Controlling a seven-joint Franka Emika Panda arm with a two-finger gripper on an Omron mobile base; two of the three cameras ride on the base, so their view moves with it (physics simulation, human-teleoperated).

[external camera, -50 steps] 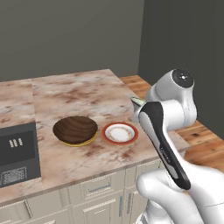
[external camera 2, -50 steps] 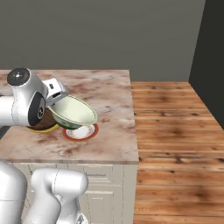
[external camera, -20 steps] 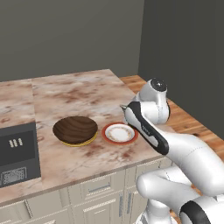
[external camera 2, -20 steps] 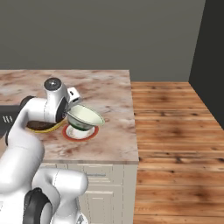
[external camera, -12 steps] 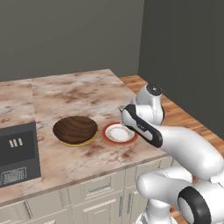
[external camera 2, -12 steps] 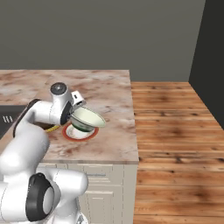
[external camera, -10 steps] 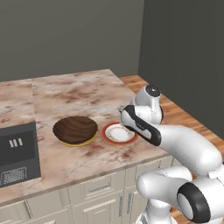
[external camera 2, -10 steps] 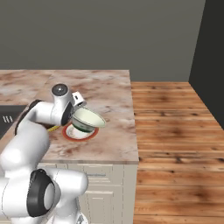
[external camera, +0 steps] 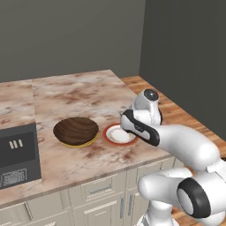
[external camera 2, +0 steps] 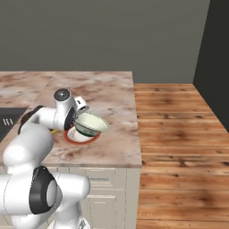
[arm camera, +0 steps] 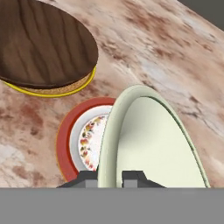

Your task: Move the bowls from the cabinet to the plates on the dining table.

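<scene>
Two base views flanking the arm, sharing the dining table [external camera: 79,95] (hand view close above).

**Left base view: table and plates**

From my station I see the dining table [external camera: 79,92], its marbled pinkish-brown top running to a right-hand edge beside wooden floor [external camera: 176,112]. The dark-brown wooden bowl [external camera: 76,130] sits on the yellow-rimmed plate [external camera: 84,144], whose rim shows along the bowl's lower edge. Just beside it to the right lies the red-rimmed plate [external camera: 117,134], partly covered by the white arm [external camera: 176,139], whose dark wrist section crosses the plate's right side. A grey panel is set into the top at the left edge. Beige drawer fronts [external camera: 99,189] run below the top. I cannot make out the jaws here.
</scene>
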